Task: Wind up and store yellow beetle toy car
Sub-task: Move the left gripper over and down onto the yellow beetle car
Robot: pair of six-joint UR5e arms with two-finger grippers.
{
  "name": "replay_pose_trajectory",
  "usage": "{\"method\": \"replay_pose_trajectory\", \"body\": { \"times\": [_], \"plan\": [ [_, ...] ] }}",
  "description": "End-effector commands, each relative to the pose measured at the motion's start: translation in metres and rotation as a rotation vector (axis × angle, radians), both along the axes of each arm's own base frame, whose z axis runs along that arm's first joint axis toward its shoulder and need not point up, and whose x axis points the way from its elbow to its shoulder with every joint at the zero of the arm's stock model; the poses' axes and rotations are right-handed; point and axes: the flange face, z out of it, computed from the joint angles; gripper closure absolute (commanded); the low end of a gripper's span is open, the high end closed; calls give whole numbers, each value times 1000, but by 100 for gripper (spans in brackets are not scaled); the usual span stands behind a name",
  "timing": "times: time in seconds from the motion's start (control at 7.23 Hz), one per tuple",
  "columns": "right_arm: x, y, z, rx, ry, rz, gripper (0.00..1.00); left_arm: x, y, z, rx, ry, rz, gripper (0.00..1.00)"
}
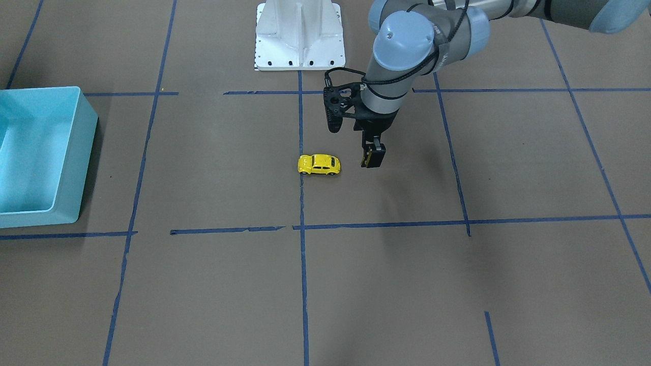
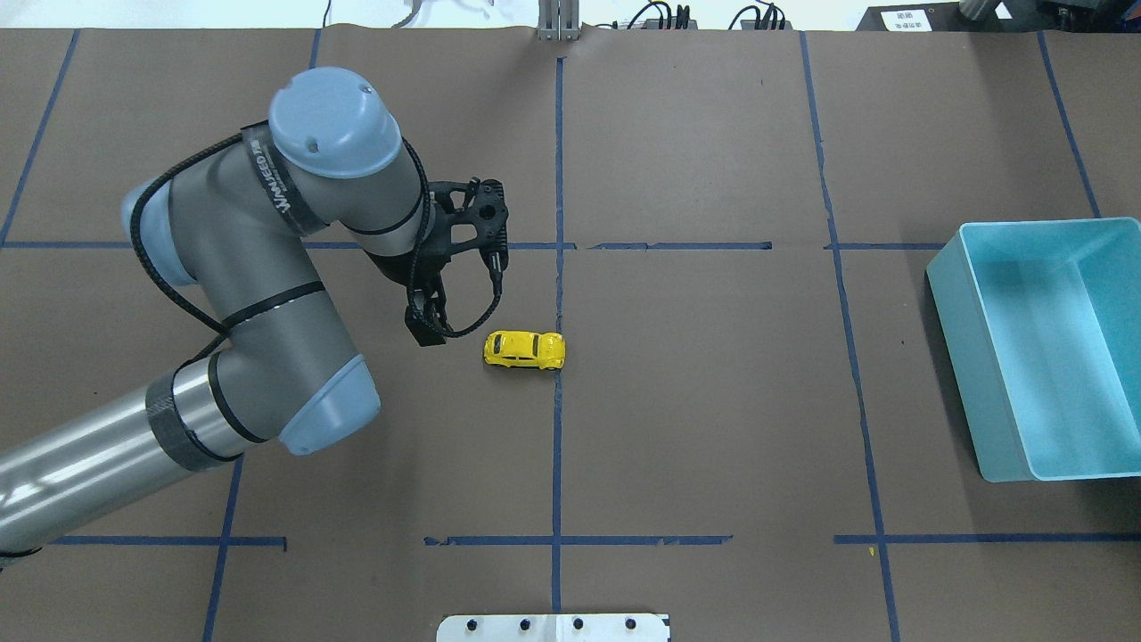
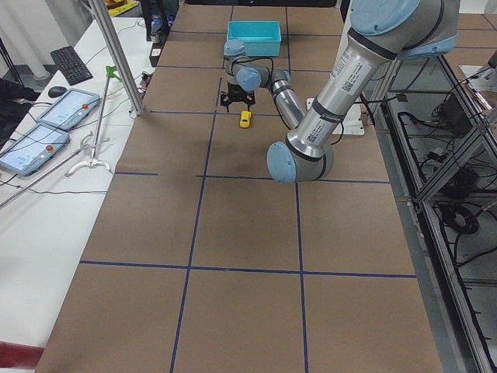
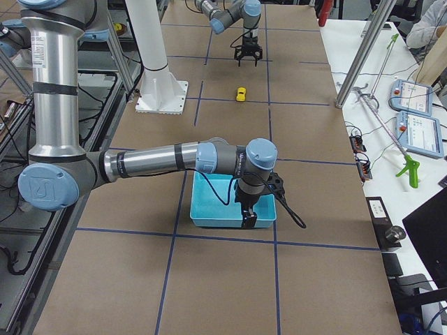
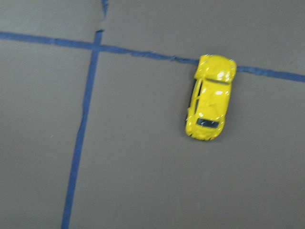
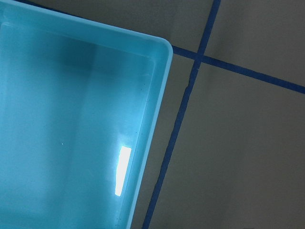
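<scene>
Car (image 2: 524,349) sits on its wheels near the middle of the table (image 2: 713,428), one end resting on a blue tape line (image 2: 557,446). In the overhead view its long axis runs 9 to 3 o'clock. It lies at 3 o'clock of the left gripper (image 2: 426,333), near but not touching. That gripper points down, low over the table, with nothing in it. The far side view shows its jaws spread, so I take it as open, though the closer views catch it edge-on. The spread looks to run 12 to 6, across the car's narrow width. That would suit a pinch on the flanks once the gripper shifts toward 3 o'clock and comes down over the roof. The left gripper is plainly the nearer one. The right gripper (image 4: 248,218) hovers well apart, over the rim of the bin (image 2: 954,357) at the table's 3 o'clock end. How far open it is I cannot tell. Winding has not begun, by my reading.
</scene>
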Motion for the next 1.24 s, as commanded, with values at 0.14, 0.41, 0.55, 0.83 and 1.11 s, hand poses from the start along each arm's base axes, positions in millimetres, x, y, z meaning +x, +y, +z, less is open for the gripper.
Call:
{"method": "replay_pose_trajectory", "body": {
  "times": [0.14, 0.41, 0.55, 0.83, 1.11],
  "plan": [
    [0, 0, 0, -1, 0, 0, 0, 61, 2, -7, -1, 14, 30, 0],
    [0, 0, 1, -2, 2, 0, 0, 92, 11, 0, 5, 39, 8, 0],
    [0, 0, 0, -1, 0, 0, 0, 97, 15, 1, 9, 37, 13, 1],
    [0, 0, 1, -2, 2, 0, 0, 105, 17, 7, 14, 32, 14, 1],
    [0, 1, 2, -3, 2, 0, 0, 109, 14, 11, 20, 36, 9, 1]
  ]
}}
